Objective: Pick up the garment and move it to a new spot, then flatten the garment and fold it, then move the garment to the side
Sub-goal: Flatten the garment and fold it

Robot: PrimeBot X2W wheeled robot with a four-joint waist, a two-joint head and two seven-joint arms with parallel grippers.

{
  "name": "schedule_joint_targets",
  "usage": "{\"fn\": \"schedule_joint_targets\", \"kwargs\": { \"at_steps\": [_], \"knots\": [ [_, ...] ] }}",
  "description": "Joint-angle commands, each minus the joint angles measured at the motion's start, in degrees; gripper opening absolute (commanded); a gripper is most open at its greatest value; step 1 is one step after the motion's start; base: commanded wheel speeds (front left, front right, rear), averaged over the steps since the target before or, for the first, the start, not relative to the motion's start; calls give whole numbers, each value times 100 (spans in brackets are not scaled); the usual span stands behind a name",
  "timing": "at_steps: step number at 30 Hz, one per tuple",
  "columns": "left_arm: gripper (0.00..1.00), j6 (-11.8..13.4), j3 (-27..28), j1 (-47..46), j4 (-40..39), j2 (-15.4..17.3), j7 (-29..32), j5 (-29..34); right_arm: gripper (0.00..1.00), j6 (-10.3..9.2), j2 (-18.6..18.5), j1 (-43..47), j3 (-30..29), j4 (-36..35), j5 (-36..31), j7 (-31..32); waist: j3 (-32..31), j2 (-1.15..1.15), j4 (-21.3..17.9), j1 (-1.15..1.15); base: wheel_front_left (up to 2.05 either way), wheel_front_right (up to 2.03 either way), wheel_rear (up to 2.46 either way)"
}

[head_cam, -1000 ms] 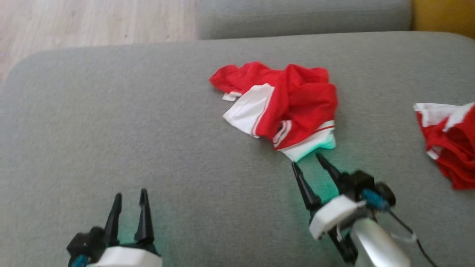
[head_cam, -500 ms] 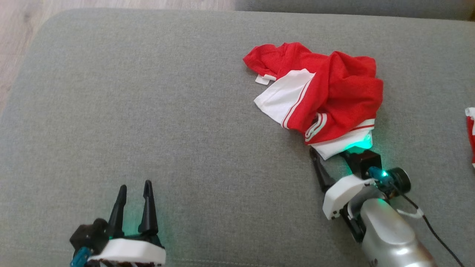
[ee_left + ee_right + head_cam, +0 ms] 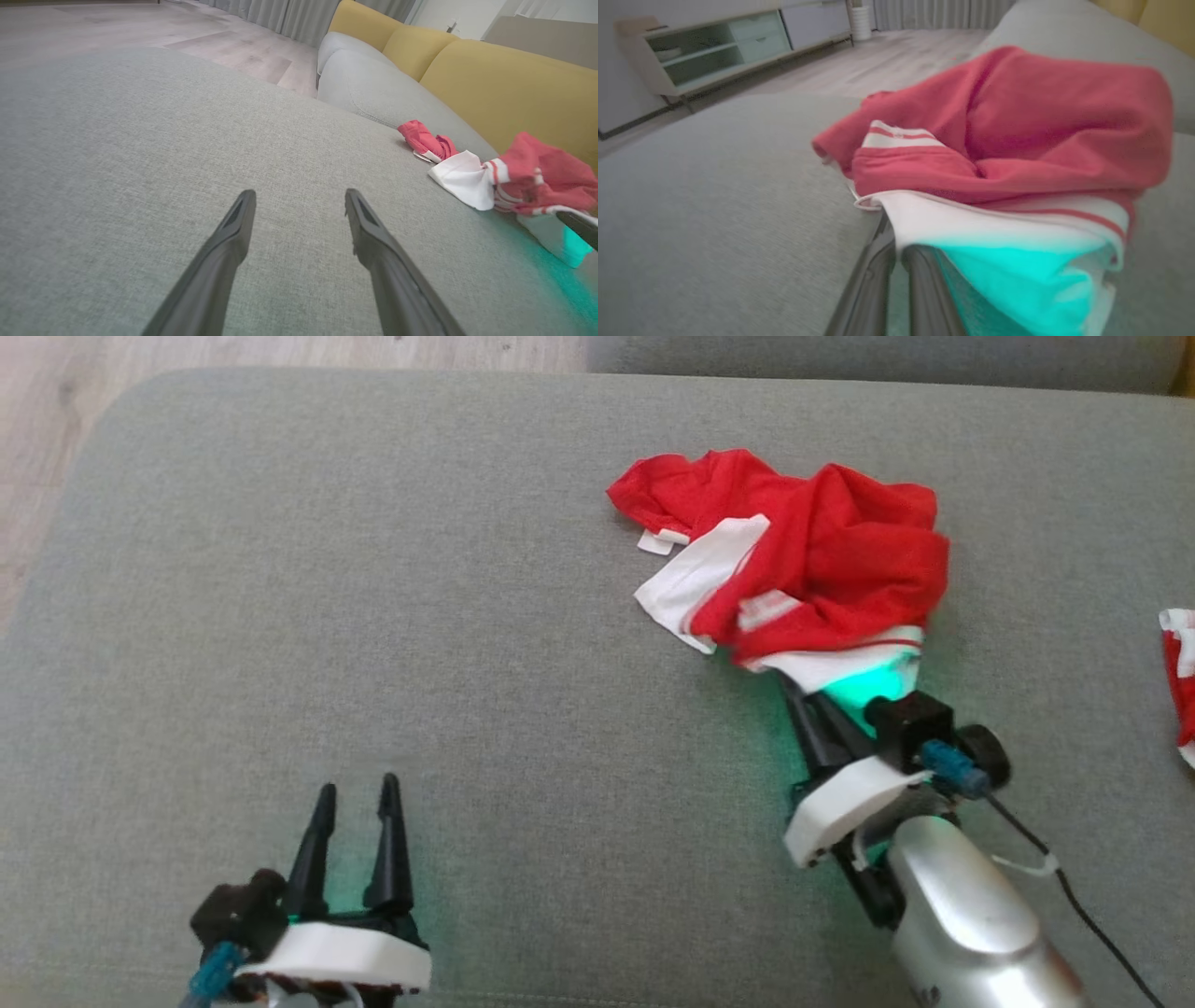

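The garment (image 3: 822, 551) lies crumpled on the grey couch cushion (image 3: 373, 569), red cloth bunched over white red-striped sleeves. A small white hem tag (image 3: 655, 541) sticks out at its left. My right gripper (image 3: 808, 693) is at the garment's near edge, shut on the white sleeve cloth, which is lit green. The right wrist view shows the two fingers (image 3: 873, 280) pressed together under that sleeve, with the garment (image 3: 1017, 135) heaped just beyond. My left gripper (image 3: 355, 793) stands open at the lower left, far from the garment (image 3: 537, 179) and with nothing between its fingers (image 3: 233, 224).
Another red-and-white garment (image 3: 1178, 681) lies at the cushion's right edge. Wooden floor (image 3: 187, 355) runs beyond the cushion's far left corner. Yellow back cushions (image 3: 514, 79) rise behind the couch. A low cabinet (image 3: 714, 46) stands across the room.
The camera shifted. My right gripper went forward to the white sleeve and shut on it, and the garment's near edge bunched up. The left gripper stayed open in place.
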Motion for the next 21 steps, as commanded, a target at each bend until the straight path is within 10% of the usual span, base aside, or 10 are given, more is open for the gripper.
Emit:
{"fn": "schedule_joint_targets", "kwargs": {
  "at_steps": [1, 11, 21],
  "knots": [
    [100, 9, 118, -96, -164, 7, -30, -50, 0, 37, 38, -44, 247, -312, 94, -23, -17, 0, 28, 0, 0, 0, 0],
    [100, 9, -248, -34, -3, 7, -30, -236, 0, 37, 38, -1877, 2103, -1790, 1432, -23, -254, 0, 586, 0, 0, 0, 0],
    [100, 9, -150, 150, 123, 7, -30, -215, 0, 37, 38, -3306, 790, -1534, 1640, -23, -402, 0, 874, 0, 0, 0, 0]
  ]
}}
